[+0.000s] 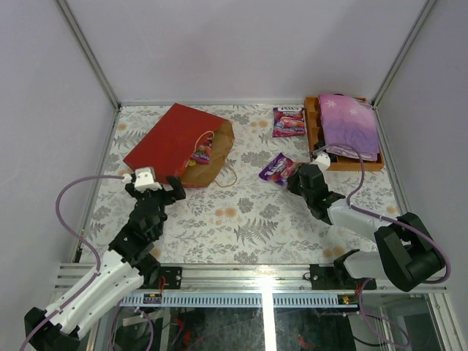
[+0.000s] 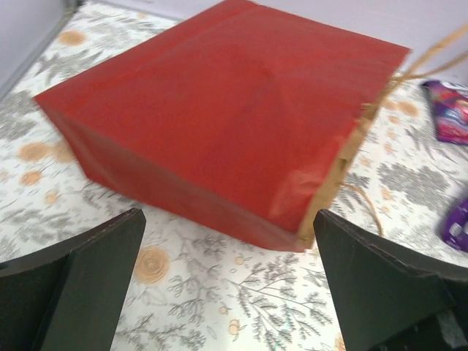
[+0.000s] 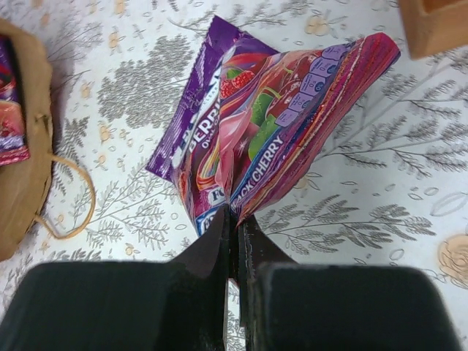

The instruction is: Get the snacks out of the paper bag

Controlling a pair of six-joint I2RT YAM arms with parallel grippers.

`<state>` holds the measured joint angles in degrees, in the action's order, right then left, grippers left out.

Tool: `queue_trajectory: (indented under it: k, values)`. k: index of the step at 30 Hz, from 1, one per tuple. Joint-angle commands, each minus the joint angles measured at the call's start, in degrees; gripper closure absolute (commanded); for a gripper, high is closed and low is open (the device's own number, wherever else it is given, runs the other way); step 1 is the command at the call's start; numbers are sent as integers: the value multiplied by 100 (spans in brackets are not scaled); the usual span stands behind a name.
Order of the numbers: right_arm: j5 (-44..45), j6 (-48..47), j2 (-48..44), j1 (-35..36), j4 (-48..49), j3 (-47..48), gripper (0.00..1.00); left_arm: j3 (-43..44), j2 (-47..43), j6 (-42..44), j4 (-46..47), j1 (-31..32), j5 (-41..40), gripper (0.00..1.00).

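The red paper bag [image 1: 170, 140] lies on its side, its brown mouth facing right. A small colourful snack pouch [image 1: 199, 155] shows just inside that mouth. My left gripper [image 1: 153, 187] is open close to the bag's near edge; in the left wrist view the bag [image 2: 227, 117] fills the space beyond the wide-apart fingers [image 2: 73, 292]. My right gripper [image 1: 294, 174] is shut on the bottom edge of a purple berry candy pouch [image 3: 270, 124], which stands creased on the table right of the bag. A second purple pouch [image 1: 288, 121] lies flat at the back.
At the back right stands a brown wooden tray [image 1: 313, 126] with a folded purple flowered cloth [image 1: 349, 124] on it. Beige cord handles [image 1: 228, 175] trail from the bag's mouth onto the patterned tablecloth. Grey walls enclose the table on three sides.
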<state>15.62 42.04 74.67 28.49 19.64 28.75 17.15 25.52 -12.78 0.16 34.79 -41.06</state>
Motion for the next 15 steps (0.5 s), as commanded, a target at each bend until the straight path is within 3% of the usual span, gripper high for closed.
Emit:
queue_trajectory:
  k: [1,8,15]
  values:
    - [883,515,-60,-12,-156,127,100,595,488,390,739,20,1361,0]
    - [818,582,85,-14,-274,310,100,1716,1496,352,1075,20,2212,0]
    - [1275,962,230,-14,-509,499,100,1703,2342,59,2310,22,2434,0]
